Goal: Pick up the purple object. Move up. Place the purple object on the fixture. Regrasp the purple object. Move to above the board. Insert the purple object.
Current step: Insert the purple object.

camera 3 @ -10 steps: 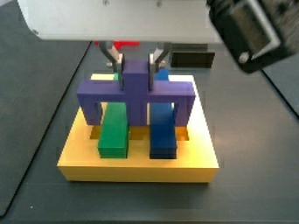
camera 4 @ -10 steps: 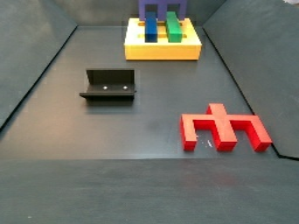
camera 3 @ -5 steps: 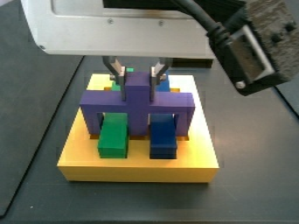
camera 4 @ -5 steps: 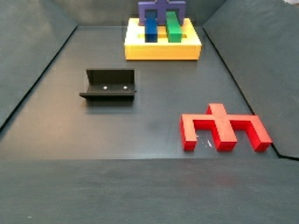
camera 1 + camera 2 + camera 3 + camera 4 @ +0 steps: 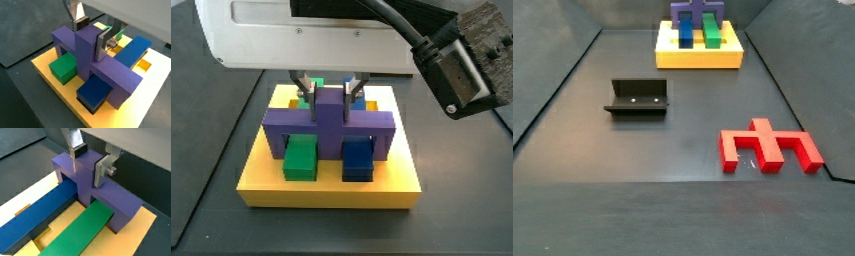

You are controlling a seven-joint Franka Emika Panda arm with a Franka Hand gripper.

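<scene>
While the purple object [image 5: 93, 60] straddles the green bar [image 5: 65, 67] and blue bar [image 5: 97, 91] on the board [image 5: 329, 189], its raised tab sits between the fingers [image 5: 101, 170] of the gripper [image 5: 90, 162], which clamp it from above.

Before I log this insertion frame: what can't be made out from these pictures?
- Whether the purple object has its legs fully seated in the board: its own bar and the green bar and blue bar hide the slots in a side view.
- The gripper's upper part: cut off by the frame edge in both wrist views.
</scene>
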